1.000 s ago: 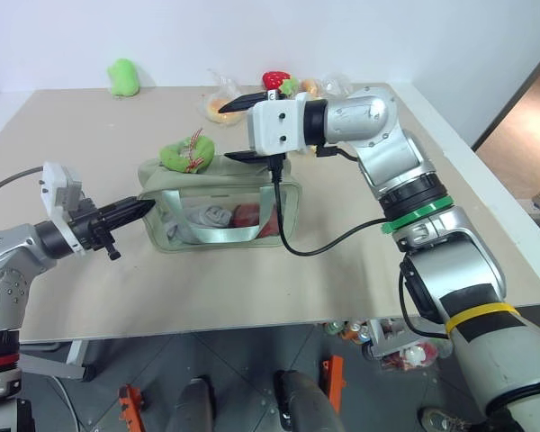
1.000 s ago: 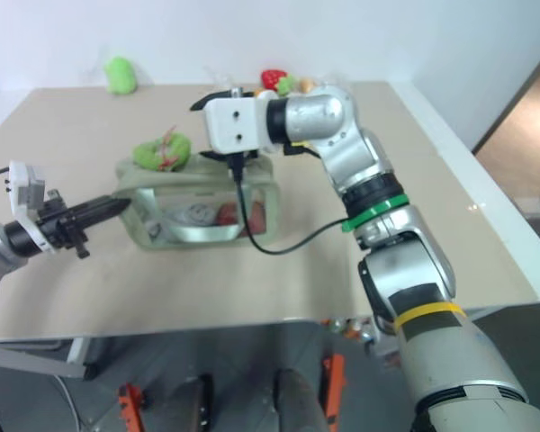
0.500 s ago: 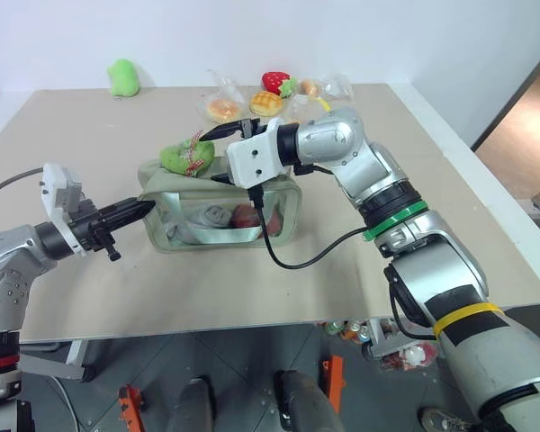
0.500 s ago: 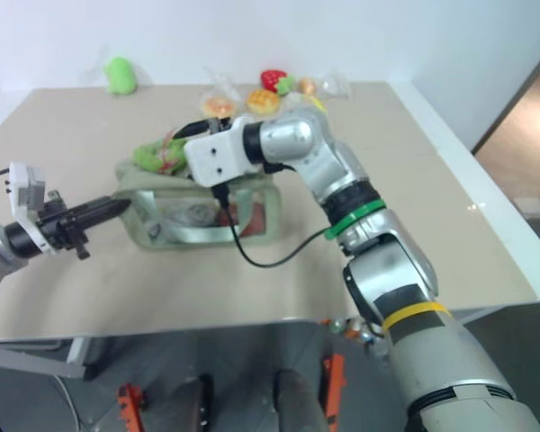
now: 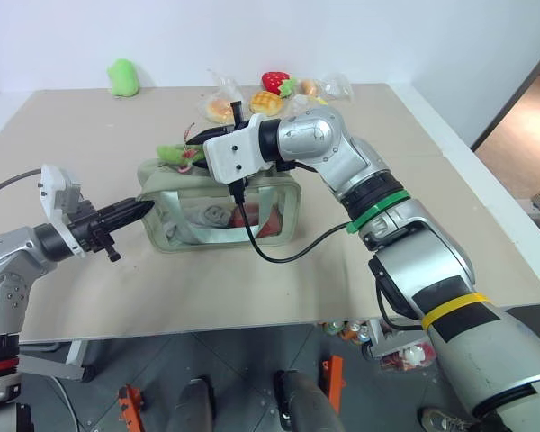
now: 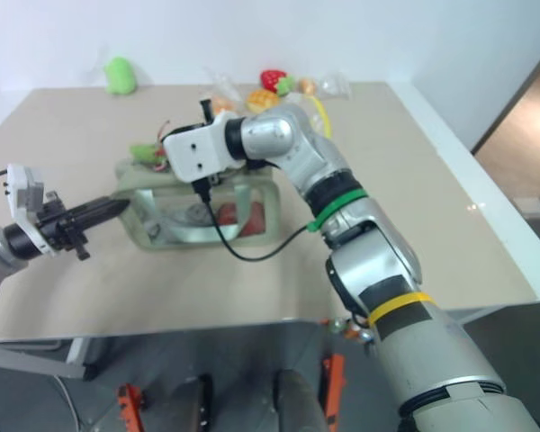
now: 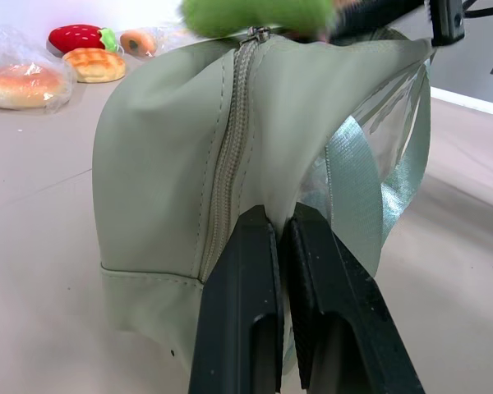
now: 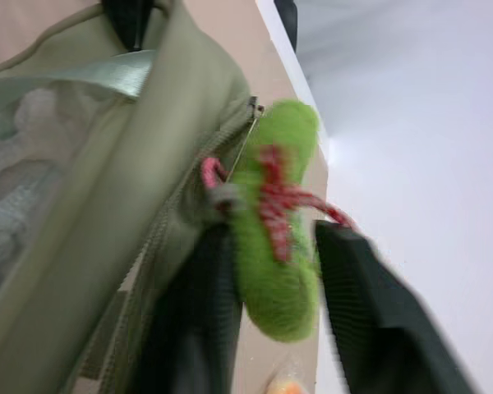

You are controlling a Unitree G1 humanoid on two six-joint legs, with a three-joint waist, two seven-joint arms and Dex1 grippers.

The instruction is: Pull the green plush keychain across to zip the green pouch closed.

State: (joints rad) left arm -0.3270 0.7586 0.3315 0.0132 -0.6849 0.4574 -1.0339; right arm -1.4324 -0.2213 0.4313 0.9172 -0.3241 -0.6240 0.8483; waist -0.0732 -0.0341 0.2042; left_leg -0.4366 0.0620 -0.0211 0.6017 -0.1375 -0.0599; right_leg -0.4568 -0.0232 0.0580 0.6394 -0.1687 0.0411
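Right gripper [image 8: 267, 271] straddling the green plush keychain [image 8: 278, 222] on top of the green pouch [image 5: 218, 207].

Its two fingers stand on either side of the keychain, one against it and a gap at the other, so a firm hold cannot be told. The left gripper [image 7: 281, 246], fingers pressed together, pinches the pouch's end fabric beside the zipper [image 7: 230, 156]. The pouch sits mid-table [image 5: 99, 288]. Behind it lie clear bags of toy food [image 5: 252, 97]; a plain green plush [image 5: 122, 77] lies far back left. A black cable [image 5: 279, 252] droops in front of the pouch. No readable writing.
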